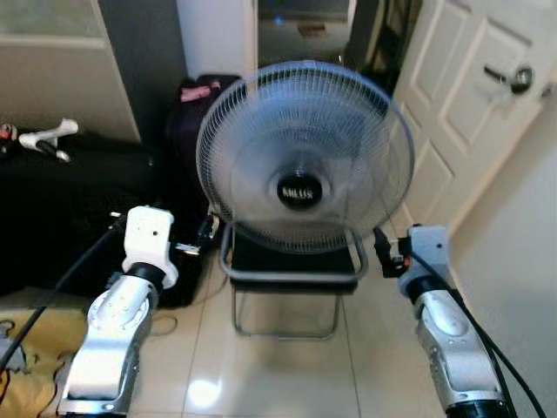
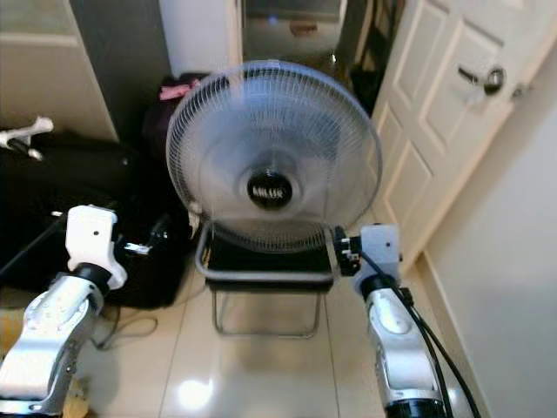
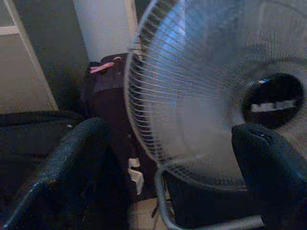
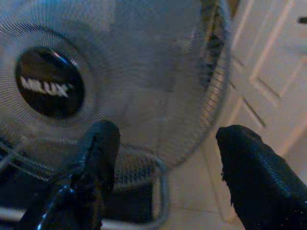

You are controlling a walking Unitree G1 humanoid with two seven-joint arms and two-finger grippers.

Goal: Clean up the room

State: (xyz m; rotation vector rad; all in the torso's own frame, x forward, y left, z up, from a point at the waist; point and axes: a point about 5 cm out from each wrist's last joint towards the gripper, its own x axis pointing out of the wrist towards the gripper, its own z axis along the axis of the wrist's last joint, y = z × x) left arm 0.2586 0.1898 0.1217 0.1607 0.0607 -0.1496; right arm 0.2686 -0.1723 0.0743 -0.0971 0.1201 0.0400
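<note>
Both jaws stand spread wide: left gripper (image 3: 163,163) and right gripper (image 4: 163,167) flank the fan (image 1: 305,157), holding nothing. The fan rests on a low black seat (image 1: 291,261), overhanging its sides. It looks bulky yet light; its thin wire grille (image 4: 144,96) should flex, so the stiff outer rim (image 1: 202,165) is likely the safest hold, one gripper each side.

one fan (image 1: 305,157), one chair (image 1: 291,270), one door (image 1: 474,113)
</note>
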